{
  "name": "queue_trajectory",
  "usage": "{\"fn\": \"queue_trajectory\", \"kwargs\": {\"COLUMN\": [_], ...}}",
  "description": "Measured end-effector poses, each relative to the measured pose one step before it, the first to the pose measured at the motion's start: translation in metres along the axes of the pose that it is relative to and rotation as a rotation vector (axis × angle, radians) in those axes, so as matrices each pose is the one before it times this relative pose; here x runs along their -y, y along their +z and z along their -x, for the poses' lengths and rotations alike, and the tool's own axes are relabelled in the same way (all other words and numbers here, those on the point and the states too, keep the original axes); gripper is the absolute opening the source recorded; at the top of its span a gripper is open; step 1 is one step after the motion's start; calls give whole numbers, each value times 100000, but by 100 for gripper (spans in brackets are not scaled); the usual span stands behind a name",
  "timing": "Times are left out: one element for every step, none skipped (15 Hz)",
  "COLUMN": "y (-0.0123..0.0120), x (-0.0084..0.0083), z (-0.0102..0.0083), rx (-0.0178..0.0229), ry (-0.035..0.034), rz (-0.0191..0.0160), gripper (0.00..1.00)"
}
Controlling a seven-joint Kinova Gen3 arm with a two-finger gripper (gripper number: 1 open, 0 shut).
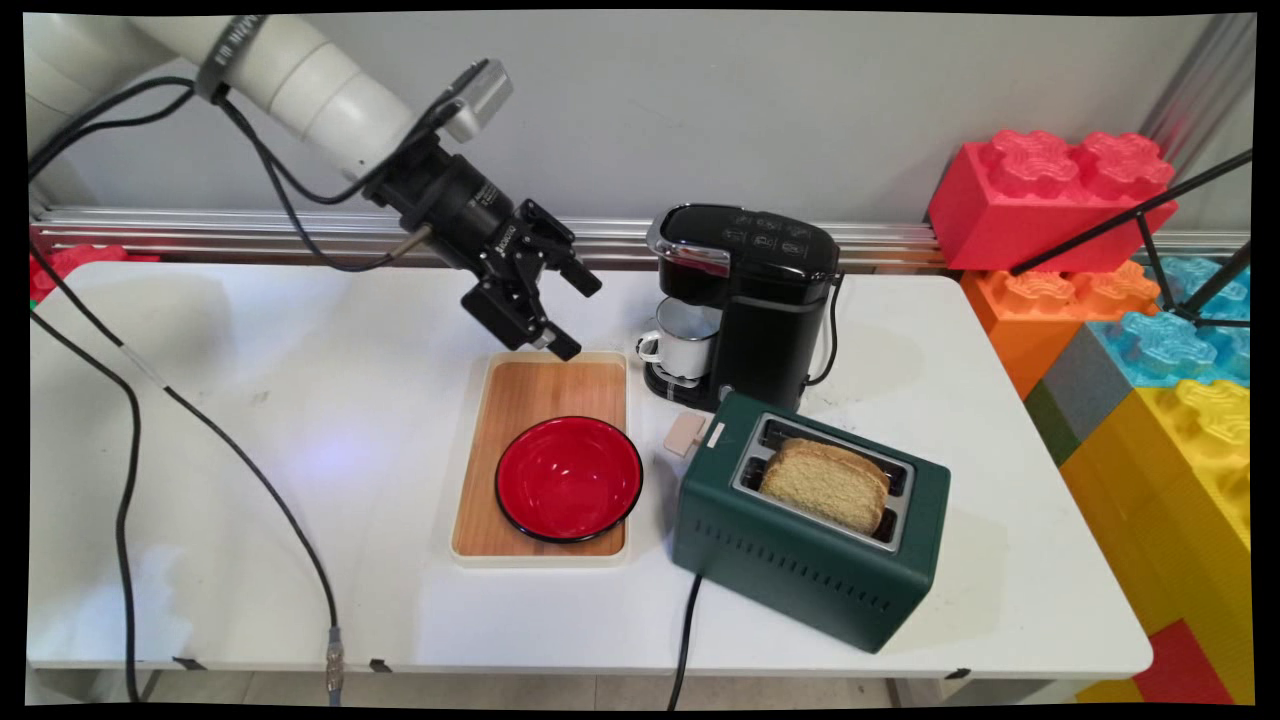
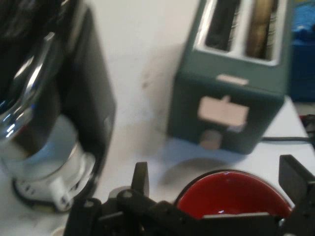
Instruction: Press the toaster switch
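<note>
My gripper (image 1: 575, 315) hangs open and empty above the far end of a wooden tray (image 1: 520, 400), tilted down to the right. In the hand view its spread fingers (image 2: 140, 179) frame a red bowl (image 2: 231, 194). The red bowl (image 1: 568, 478) sits on the tray's near half. A black coffee machine (image 1: 745, 300) with a white mug (image 1: 682, 338) under its spout stands just right of the gripper. A green toaster (image 1: 810, 520) holds a slice of bread (image 1: 825, 485) in one slot.
Large coloured toy blocks (image 1: 1130, 300) are stacked past the table's right edge, with a black tripod leg (image 1: 1150, 210) across them. Black cables (image 1: 130, 470) hang over the table's left part. The toaster's cord (image 1: 688, 630) runs off the near edge.
</note>
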Motion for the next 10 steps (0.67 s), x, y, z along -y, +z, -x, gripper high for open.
{"fn": "queue_trajectory", "kwargs": {"y": [-92, -35, 79, 107, 116, 122, 122, 77, 83, 73], "x": [-405, -359, -211, -128, -35, 16, 66, 87, 97, 136], "z": [-184, -162, -164, -115, -75, -55, -14, -3, 6, 26], "rx": [-801, -886, -720, -602, -440, -452, -361, -279, -214, -244], "ry": [2632, 2926, 2586, 2261, 1773, 1932, 1816, 1205, 1164, 1346], "rz": [1767, 1954, 1720, 1504, 1174, 1167, 1026, 580, 590, 591], "gripper": [100, 100, 100, 100, 100, 100, 100, 100, 100, 100]}}
